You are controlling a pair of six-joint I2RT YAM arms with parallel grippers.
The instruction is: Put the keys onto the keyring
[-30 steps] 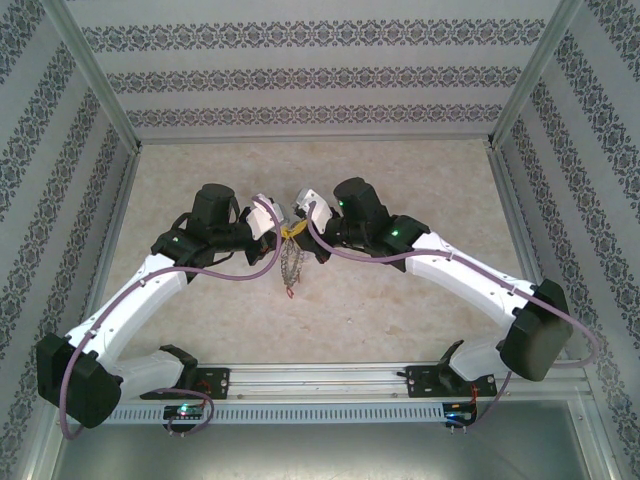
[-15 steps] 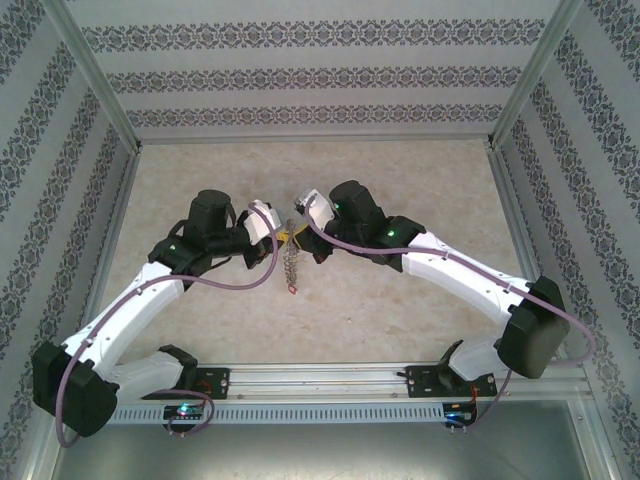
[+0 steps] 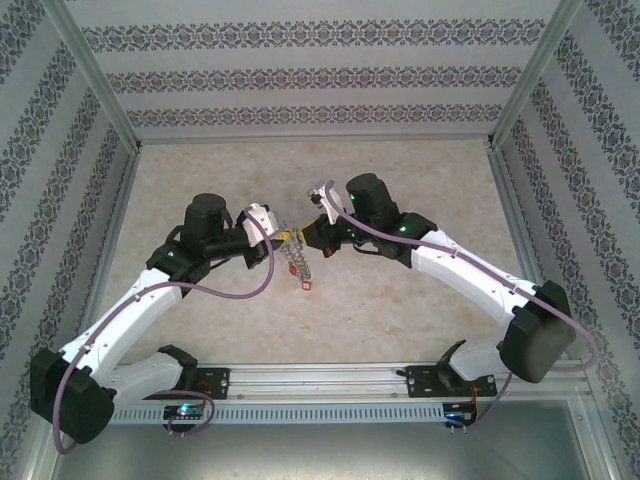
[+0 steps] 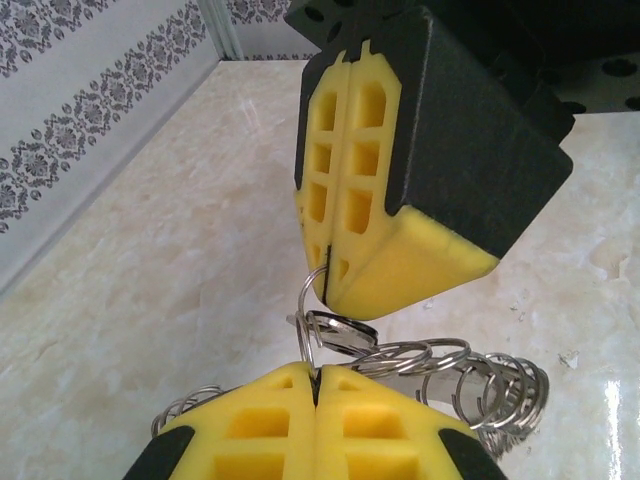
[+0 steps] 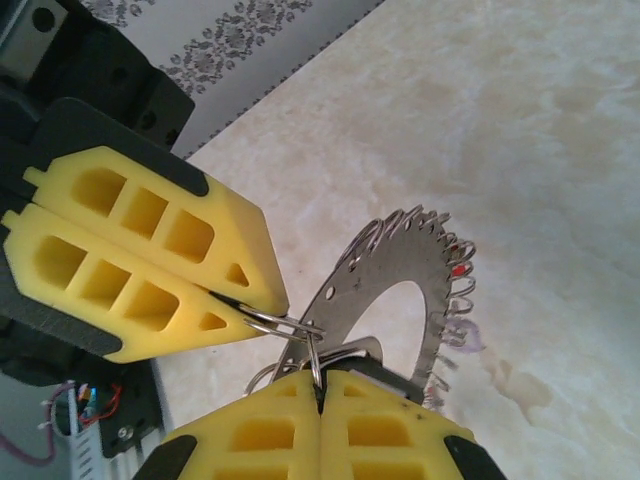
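Hanging over the middle of the table, between the two arms: the keyring, held at its upper end from both sides. Pinched there by the left gripper, yellow fingers pressed fully together on one thin wire loop. Pinched also by the right gripper, closed just as tightly on a small loop, tip almost touching the other tip. Below the grip, a flat metal doughnut with many small loops round its edge. At the lower end, a red tag. Just under the right gripper's tip in the left wrist view, the edge of the metal doughnut.
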